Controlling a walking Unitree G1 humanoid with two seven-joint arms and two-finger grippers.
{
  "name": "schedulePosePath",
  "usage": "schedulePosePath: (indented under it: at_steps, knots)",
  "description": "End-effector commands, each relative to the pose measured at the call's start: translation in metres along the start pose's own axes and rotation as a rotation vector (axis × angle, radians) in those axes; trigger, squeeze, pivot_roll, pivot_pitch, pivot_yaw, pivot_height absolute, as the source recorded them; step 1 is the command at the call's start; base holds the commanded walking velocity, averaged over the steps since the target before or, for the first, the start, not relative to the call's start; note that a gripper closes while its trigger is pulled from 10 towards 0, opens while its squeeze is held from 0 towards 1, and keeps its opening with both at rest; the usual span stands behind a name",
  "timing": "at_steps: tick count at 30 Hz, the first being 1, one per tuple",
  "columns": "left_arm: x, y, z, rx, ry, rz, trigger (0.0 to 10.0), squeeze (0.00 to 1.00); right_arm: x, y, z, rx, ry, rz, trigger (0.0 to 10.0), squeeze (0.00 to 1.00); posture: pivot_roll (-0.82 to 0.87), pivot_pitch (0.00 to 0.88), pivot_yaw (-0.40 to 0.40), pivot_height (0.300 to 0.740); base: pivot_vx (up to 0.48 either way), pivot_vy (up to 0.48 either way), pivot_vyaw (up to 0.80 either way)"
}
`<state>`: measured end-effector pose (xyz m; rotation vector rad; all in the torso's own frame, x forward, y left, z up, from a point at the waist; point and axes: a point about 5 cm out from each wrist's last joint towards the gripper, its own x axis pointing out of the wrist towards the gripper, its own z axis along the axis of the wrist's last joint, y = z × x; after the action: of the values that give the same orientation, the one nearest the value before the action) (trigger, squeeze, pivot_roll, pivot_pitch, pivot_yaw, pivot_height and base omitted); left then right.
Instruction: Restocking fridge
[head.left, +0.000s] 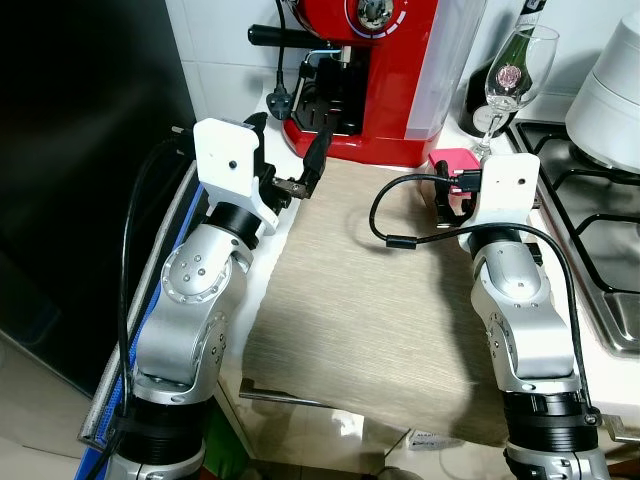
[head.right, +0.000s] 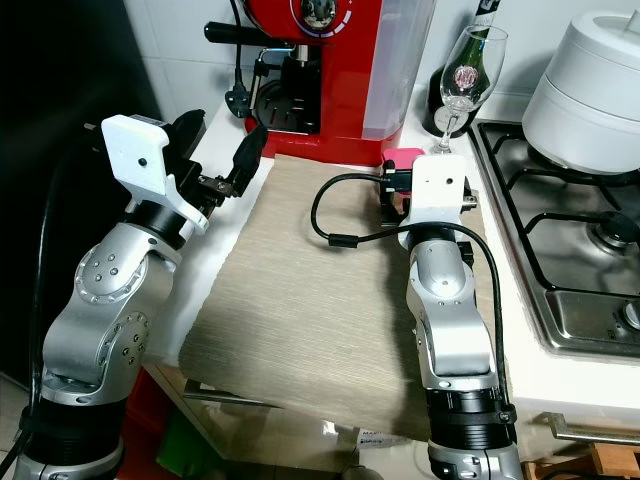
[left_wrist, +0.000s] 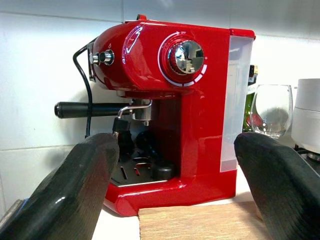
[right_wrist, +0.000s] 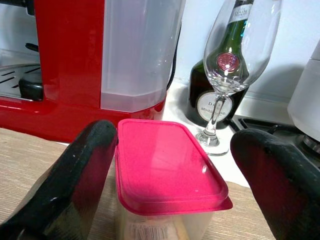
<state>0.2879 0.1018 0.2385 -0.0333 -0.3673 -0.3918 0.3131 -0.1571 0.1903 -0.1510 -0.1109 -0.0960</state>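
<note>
A clear tub with a pink lid (right_wrist: 167, 170) stands on the counter by the far right corner of a beige mat (head.left: 350, 300), in front of a wine glass. My right gripper (right_wrist: 172, 150) is open, one finger on either side of the tub and not touching it; in the eye views the tub (head.left: 452, 160) peeks out beyond that wrist. My left gripper (head.left: 288, 150) is open and empty, raised over the mat's far left corner and facing the red coffee machine (left_wrist: 170, 100). A tall glossy black front (head.left: 80, 150) stands at my left.
The red coffee machine (head.left: 370, 70) stands at the back of the counter. To its right are a dark bottle (right_wrist: 215, 95) and a wine glass (head.left: 512, 75). A gas hob (head.right: 560, 230) with a white cooker (head.right: 590, 85) lies to the right.
</note>
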Motion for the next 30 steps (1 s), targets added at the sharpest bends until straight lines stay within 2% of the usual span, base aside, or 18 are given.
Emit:
schedulePosePath:
  at_steps: [1, 9, 10, 11, 17, 26, 27, 30]
  knots:
    - [0.003, 0.000, 0.002, 0.005, -0.006, -0.001, 10.0, 0.00, 0.001, -0.002, 0.002, 0.024, -0.002, -0.010, 10.0, 0.00, -0.10, 0.031, 0.005, 0.740, 0.000, 0.000, 0.00]
    - [0.003, 0.000, 0.002, 0.007, -0.006, 0.002, 10.0, 0.00, 0.006, -0.005, -0.006, 0.089, 0.053, -0.033, 10.0, 0.00, -0.09, 0.030, 0.003, 0.740, 0.000, 0.000, 0.00]
    - [0.003, 0.000, 0.002, 0.007, -0.006, 0.002, 10.0, 0.00, 0.006, -0.006, -0.006, 0.089, 0.053, -0.045, 10.0, 0.22, -0.09, 0.031, 0.003, 0.740, 0.000, 0.000, 0.00]
    - [0.003, 0.000, 0.002, 0.007, -0.006, 0.002, 10.0, 0.00, 0.007, -0.006, -0.006, 0.086, 0.052, -0.047, 10.0, 1.00, -0.09, 0.031, 0.003, 0.740, 0.000, 0.000, 0.00]
    - [0.004, 0.000, 0.002, 0.006, -0.008, 0.002, 10.0, 0.00, 0.008, -0.003, -0.006, 0.097, 0.049, -0.037, 10.0, 1.00, -0.09, 0.031, 0.003, 0.740, 0.000, 0.000, 0.00]
    - [0.003, -0.001, 0.002, 0.006, -0.010, 0.004, 10.0, 0.00, 0.011, 0.003, -0.015, 0.110, 0.109, -0.011, 10.0, 1.00, -0.08, 0.021, -0.003, 0.740, 0.000, 0.000, 0.00]
    - [0.003, -0.001, 0.003, 0.009, -0.010, 0.004, 10.0, 0.00, 0.013, 0.002, -0.016, 0.108, 0.115, -0.016, 10.0, 0.00, -0.08, 0.021, -0.003, 0.740, 0.000, 0.000, 0.00]
    - [0.003, 0.000, 0.003, 0.008, -0.010, 0.005, 10.0, 0.00, 0.013, 0.002, -0.016, 0.105, 0.115, -0.013, 10.0, 0.00, -0.08, 0.021, -0.004, 0.740, 0.000, 0.000, 0.00]
